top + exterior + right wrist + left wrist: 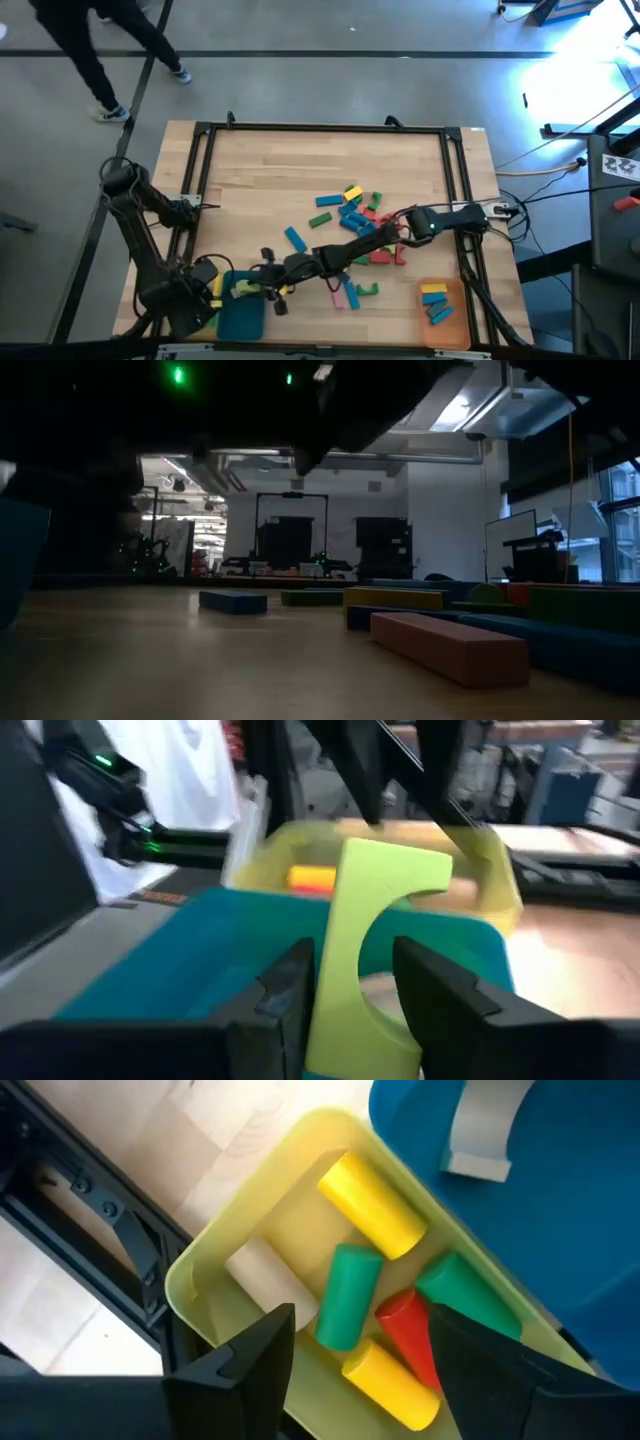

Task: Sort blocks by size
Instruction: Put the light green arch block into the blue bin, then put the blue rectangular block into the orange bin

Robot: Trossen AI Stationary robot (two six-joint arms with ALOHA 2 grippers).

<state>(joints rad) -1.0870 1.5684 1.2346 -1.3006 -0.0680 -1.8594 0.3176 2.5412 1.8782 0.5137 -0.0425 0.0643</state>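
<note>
Right wrist view: a yellow-green arch block (370,935) stands between the right gripper (350,990)'s fingers, being released, above the teal tray (200,950) — the yellow tray (490,870) just beyond. The left gripper (360,1350), jaws spread, hovers over that yellow tray's small cylinders (350,1295). Other blocks (350,205) lie mid-table.

I see a light wood table (300,180) with a dark frame. Loose blocks (352,210) lie scattered right of centre on it, in blue, green, red, yellow, pink. Teal tray (240,318) sits at my near edge, left of centre, touching a yellow tray (205,1260). Orange tray (452,318) is near-right, holding a few blue and yellow blocks.
</note>
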